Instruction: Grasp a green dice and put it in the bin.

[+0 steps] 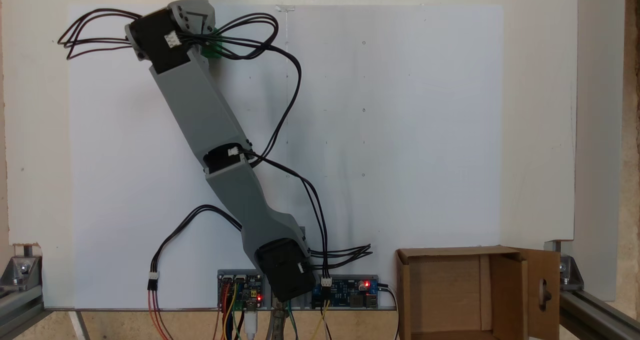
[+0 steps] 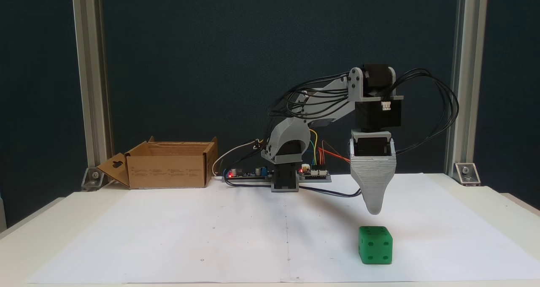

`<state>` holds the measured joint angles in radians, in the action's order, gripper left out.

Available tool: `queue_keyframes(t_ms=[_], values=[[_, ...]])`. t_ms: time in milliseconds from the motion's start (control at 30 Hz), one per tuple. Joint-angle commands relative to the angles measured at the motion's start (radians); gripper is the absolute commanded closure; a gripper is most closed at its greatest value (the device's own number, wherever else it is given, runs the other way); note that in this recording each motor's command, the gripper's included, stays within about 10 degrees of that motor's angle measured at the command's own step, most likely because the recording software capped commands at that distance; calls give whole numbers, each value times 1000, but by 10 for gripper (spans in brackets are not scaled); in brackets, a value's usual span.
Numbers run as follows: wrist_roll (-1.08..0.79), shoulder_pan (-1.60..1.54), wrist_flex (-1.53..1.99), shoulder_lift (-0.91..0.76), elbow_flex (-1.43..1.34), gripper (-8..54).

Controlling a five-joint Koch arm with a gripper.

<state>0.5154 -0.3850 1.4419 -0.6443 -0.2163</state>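
Two fixed views. One looks straight down from above, arm base at bottom edge, box (image 1: 477, 292) bottom right, arm (image 1: 200, 110) reaching up-frame. Other sits low at table height, facing the base head-on across the paper (image 2: 236, 232), mid distance. Shared: arm (image 2: 329, 105), box (image 2: 168, 164), paper (image 1: 400, 130), controller boards (image 1: 345, 292). Left-right flipped between them.

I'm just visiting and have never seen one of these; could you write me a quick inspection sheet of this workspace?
Surface: white paper sheet on a pale table.
Job's things: green dice on the paper; bin, a cardboard box, open at the table's back.
Clutter: nothing seen.
Grippers: gripper points down above the dice, apart from it; open or shut cannot be told.
Cables: black cables loop from the arm; circuit boards by its base.
Surroundings: dark backdrop, aluminium posts.
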Motion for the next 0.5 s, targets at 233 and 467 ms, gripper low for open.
queue_keyframes(t_ms=[233, 467], values=[[-3, 5, 20, 15, 78, 19], [-3, 2, 9, 44, 78, 19]])
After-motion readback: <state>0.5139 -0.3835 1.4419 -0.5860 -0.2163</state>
